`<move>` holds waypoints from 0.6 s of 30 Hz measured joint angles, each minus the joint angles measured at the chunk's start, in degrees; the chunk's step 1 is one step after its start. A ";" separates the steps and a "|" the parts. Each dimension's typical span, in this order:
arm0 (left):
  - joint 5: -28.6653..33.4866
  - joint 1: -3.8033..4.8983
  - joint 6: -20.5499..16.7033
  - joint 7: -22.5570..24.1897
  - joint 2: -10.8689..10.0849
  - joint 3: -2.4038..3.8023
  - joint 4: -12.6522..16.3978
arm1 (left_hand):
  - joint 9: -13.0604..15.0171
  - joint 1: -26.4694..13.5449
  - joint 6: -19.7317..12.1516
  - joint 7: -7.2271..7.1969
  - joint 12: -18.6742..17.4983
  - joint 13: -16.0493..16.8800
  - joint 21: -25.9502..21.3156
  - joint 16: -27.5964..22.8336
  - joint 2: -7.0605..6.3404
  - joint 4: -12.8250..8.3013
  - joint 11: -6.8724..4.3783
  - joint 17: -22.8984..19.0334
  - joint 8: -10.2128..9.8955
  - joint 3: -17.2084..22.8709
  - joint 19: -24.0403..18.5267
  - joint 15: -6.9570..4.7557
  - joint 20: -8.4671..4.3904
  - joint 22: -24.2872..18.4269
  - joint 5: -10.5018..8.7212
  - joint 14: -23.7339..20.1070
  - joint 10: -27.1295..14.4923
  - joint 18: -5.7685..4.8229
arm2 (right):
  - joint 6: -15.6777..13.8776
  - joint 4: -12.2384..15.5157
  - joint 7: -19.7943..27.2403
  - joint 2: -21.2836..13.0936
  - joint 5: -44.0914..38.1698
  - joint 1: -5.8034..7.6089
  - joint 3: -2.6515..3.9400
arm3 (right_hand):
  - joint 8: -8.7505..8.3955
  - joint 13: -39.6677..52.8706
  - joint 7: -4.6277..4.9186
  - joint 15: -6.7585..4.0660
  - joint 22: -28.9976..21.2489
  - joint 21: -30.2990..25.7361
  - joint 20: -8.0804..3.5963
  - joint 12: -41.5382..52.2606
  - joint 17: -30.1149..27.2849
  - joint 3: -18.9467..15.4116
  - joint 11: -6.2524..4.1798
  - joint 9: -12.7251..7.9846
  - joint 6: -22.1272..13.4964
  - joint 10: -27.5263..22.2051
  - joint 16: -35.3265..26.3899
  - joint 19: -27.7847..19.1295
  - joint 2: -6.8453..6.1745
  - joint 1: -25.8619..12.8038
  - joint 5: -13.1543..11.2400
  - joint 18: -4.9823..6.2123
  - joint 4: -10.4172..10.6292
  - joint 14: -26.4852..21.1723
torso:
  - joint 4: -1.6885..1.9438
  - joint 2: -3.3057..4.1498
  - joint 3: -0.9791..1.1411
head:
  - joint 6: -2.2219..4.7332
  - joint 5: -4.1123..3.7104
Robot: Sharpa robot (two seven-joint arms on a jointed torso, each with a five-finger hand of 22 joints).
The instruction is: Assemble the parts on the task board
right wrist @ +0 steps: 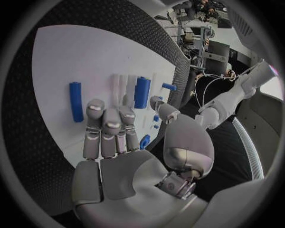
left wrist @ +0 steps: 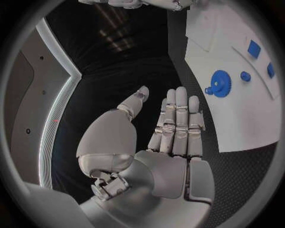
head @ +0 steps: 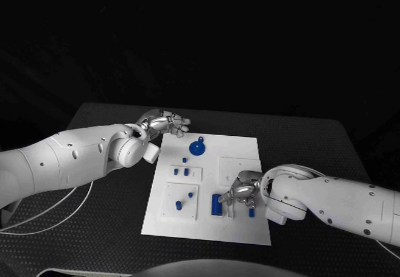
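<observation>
Two white arms reach over a black table [head: 100, 232]. Its white task board [head: 210, 227] lies at centre, with a blue gear [head: 197, 148] near its far edge. Left hand [head: 164, 122] hovers beside the board's far corner, fingers straight, empty. Right hand [head: 243, 192] hangs over the near blue parts [head: 217, 203], fingers extended, gripping nothing.

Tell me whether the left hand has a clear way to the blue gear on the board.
Probably yes. The left hand hovers open at the task board's far corner, and the blue gear lies close by with nothing between them.
</observation>
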 measured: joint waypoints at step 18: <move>0.00 0.00 0.02 0.00 0.14 -0.02 -0.33 | 0.01 0.00 0.01 0.01 0.00 0.00 0.00 0.00 0.00 0.00 0.00 0.11 0.00 0.00 0.00 0.00 0.00 0.05 0.00 0.00 0.00 0.00 | -0.59 1.80 3.29 -8.32 3.12 3.90 2.99 | -0.61 -0.21 0.26 0.15 -0.32 0.00 0.29 -0.66 0.23 1.37 0.19 0.42 -0.87 -0.21 -0.89 -0.28 3.02 7.36 0.00 0.00 -3.66 -0.18 | -0.05 -0.04 0.01 | 1.28 -1.33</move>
